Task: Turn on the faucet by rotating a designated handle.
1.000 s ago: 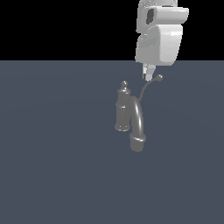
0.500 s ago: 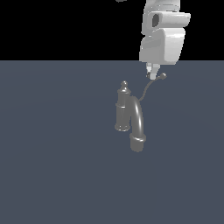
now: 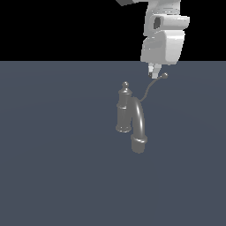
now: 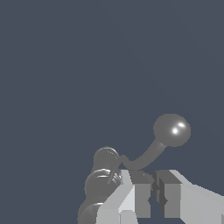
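Note:
The grey faucet (image 3: 125,110) stands upright with a knob on top, and its thick arched spout (image 3: 139,121) bends down to a collared mouth. The handle (image 3: 150,88), a thin curved lever, rises from the column to a small ball tip (image 3: 164,75). My gripper (image 3: 154,72) hangs just above the lever, close beside the ball on the exterior view's left. In the wrist view the gripper (image 4: 152,180) is shut, its fingers (image 4: 136,192) nearly touching, with nothing between them. The handle (image 4: 146,158) curves past the fingertips to its ball (image 4: 172,130). The faucet's knob (image 4: 106,158) lies beside them.
The faucet stands alone on a flat dark blue-grey floor (image 3: 53,167). The white arm (image 3: 162,39) comes down from above on the exterior view's right.
The gripper has shifted slightly toward the exterior view's right, closer to the handle's ball tip. The handle has turned slightly, and the faucet's body looks about the same.

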Motion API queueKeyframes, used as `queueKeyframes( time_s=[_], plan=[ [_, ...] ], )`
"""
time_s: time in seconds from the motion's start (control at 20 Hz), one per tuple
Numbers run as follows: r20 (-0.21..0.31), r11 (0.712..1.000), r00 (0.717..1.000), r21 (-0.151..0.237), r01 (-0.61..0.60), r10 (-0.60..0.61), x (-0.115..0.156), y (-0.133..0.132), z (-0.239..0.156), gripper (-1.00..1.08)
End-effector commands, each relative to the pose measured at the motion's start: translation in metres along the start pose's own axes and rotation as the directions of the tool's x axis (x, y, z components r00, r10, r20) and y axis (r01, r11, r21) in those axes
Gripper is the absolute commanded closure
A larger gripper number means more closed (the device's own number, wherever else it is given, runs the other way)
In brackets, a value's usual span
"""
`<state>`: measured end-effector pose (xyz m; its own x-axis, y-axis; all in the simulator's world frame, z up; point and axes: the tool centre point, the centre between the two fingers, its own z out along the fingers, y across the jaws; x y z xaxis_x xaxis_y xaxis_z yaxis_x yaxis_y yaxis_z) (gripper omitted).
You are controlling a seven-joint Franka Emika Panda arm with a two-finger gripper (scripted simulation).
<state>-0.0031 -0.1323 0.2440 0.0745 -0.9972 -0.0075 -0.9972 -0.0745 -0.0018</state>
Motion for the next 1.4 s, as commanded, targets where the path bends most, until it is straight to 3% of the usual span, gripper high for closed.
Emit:
queueKeyframes(
  time_s=[0.0, 1.35],
  plan=[
    [-0.001, 1.000, 1.000, 0.000, -0.005, 0.005, 0.003, -0.007, 0.001, 1.08],
    [-0.007, 0.999, 0.999, -0.001, -0.046, 0.046, 0.028, -0.078, 0.002, 1.08]
  ],
)
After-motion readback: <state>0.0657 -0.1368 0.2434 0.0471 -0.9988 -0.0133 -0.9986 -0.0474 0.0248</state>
